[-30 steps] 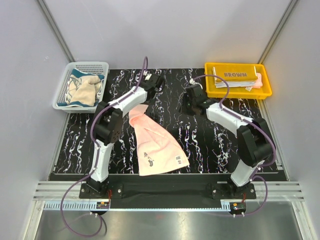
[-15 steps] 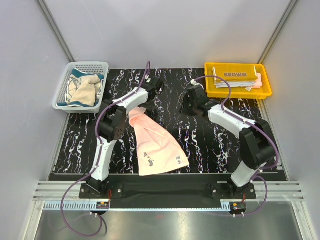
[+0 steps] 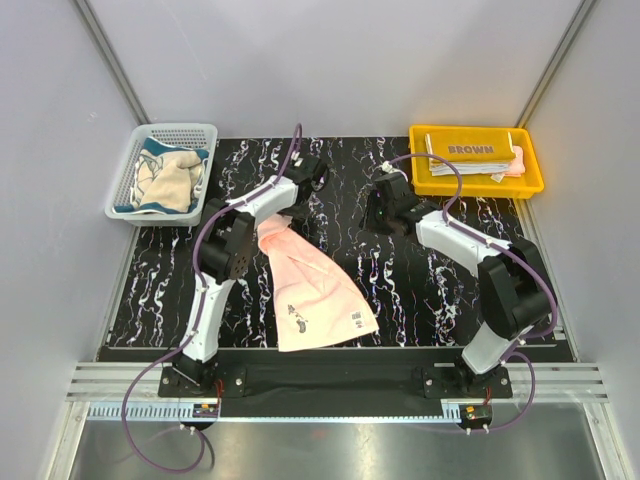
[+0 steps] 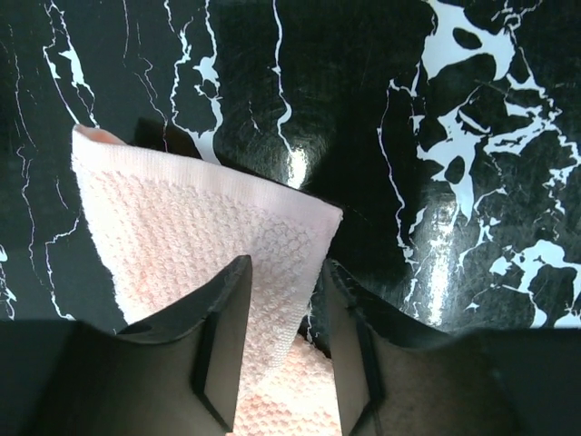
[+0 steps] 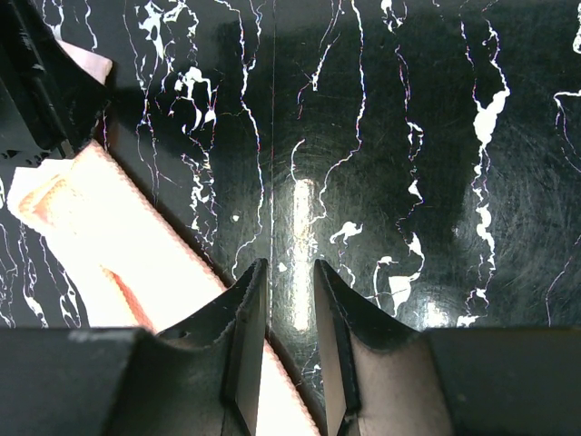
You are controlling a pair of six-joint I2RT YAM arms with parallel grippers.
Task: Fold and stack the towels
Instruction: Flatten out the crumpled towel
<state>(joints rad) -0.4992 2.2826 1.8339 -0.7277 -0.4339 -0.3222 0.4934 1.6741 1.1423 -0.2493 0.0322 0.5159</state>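
Note:
A pink towel (image 3: pixel 315 285) lies spread on the black marbled table, its far corner raised under my left gripper (image 3: pixel 295 200). In the left wrist view that folded pink corner (image 4: pixel 209 227) sits between the jaws of the left gripper (image 4: pixel 287 263). It lies against the left finger, and reaches almost to the right finger. My right gripper (image 3: pixel 378 215) hovers over bare table right of the towel. Its jaws (image 5: pixel 289 263) stand slightly apart with nothing between them, and the pink towel's edge (image 5: pixel 109 245) is to their left. A yellow item lettered BROWN (image 3: pixel 470 150) tops a folded stack.
The stack sits in a yellow tray (image 3: pixel 530 186) at the far right. A white mesh basket (image 3: pixel 178 131) at the far left holds a crumpled cream-teal towel (image 3: pixel 165 178). Grey walls enclose the table on three sides.
My left arm's elbow has shifted slightly right and its jaws have narrowed a little around the pink corner. The right gripper has stayed almost still. The towel has hardly moved.

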